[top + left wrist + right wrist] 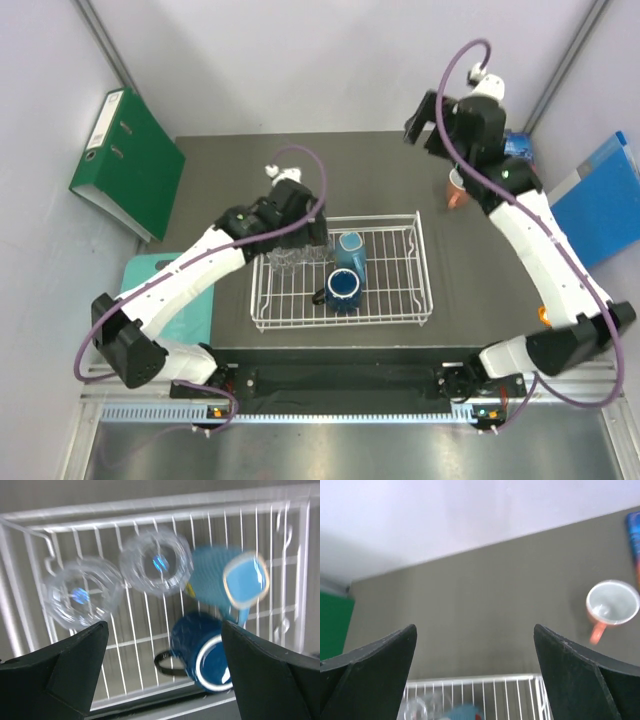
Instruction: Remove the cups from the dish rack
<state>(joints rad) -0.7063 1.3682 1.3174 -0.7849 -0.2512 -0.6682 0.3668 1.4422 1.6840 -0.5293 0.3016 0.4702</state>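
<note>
Left wrist view: my released left pincer [162,635] hovers over two clear glass tumblers [156,562]; probably light, slippery, fragile, so I'd pinch one wall.

- Pale lilac-white walls [330,60] enclose my work cell on three sides.
- Dark grey table [220,165] ahead of me, evenly lit.
- Green ring binder [125,165] leans at my left wall.
- Blue folder [600,205] leans at my right.
</note>
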